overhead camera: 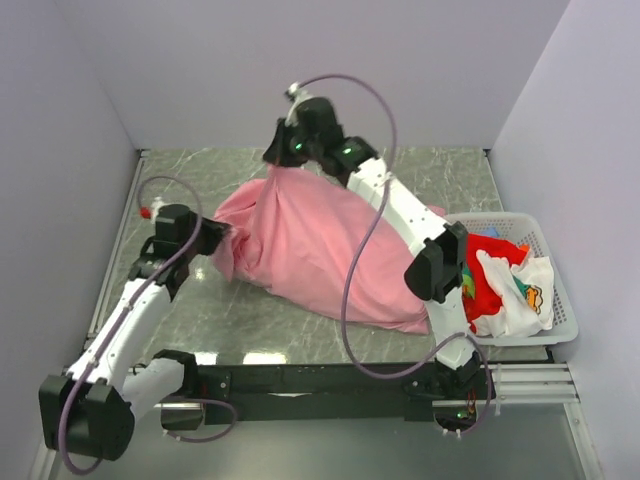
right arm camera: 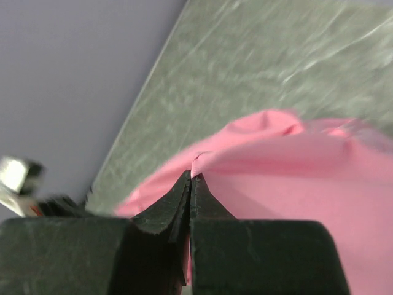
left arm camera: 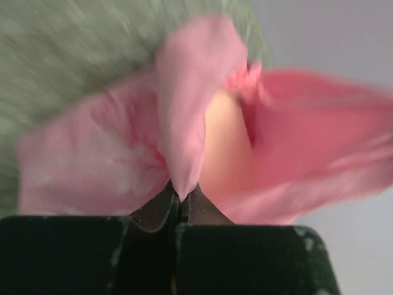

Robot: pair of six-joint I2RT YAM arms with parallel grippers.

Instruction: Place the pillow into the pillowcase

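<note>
The pink pillowcase lies bulging in the middle of the table, filled out by the pillow. A strip of the cream pillow shows through the case's mouth in the left wrist view; elsewhere it is hidden. My left gripper is shut on the case's left edge. My right gripper is shut on the case's far top corner and holds it lifted above the table.
A white basket at the right edge holds a red cloth and a white printed cloth. Grey walls close in the table on the left, back and right. The marble tabletop shows at front left.
</note>
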